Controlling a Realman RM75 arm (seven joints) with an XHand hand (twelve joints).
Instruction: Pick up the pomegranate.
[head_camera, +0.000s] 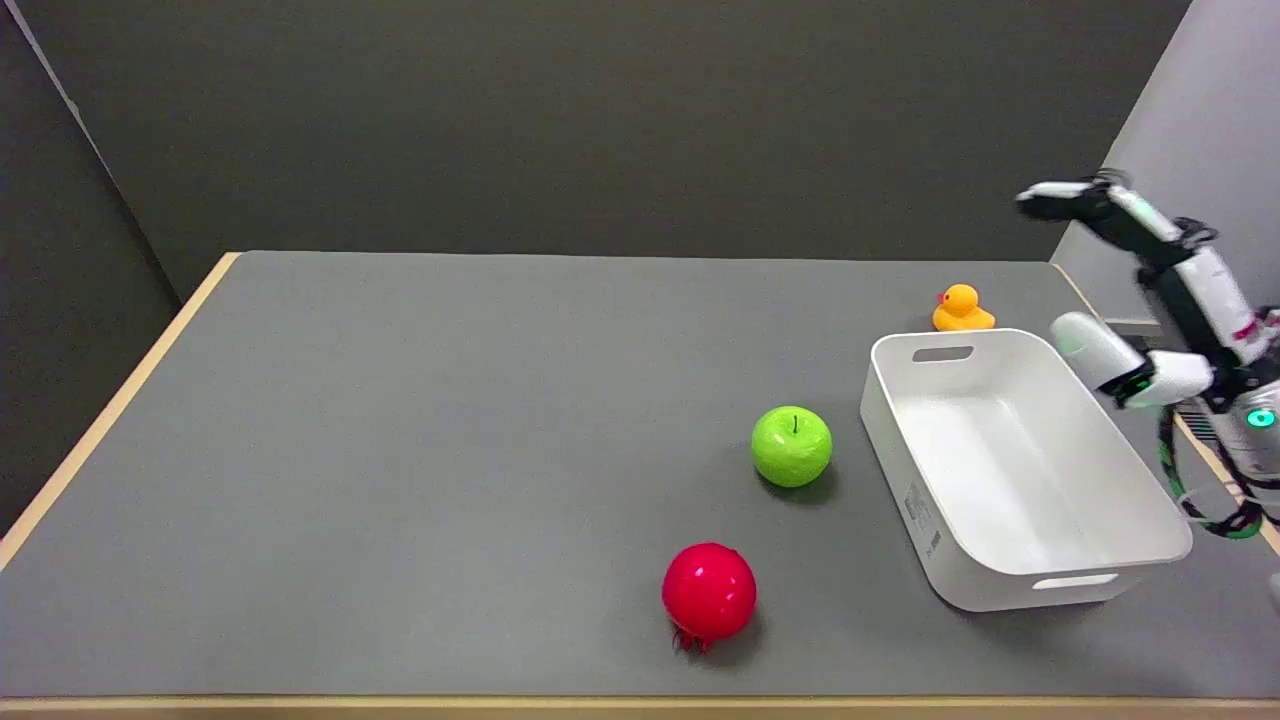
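One pomegranate (709, 594) lies near-centre; open right hand (1150, 290) well apart, far right

At the right edge of the frame my right hand (1150, 290) shows as a mix of white shells and black links. One of my fingers (1062, 196) is black with a white cap on its tip; another is a fat, rounded white pad with a small green light at its base. A little red marking sits on the white casing near the frame edge. Below it, a round teal light glows on my arm (1260, 440), and a green-and-black braided cable (1190, 500) loops down beside it.
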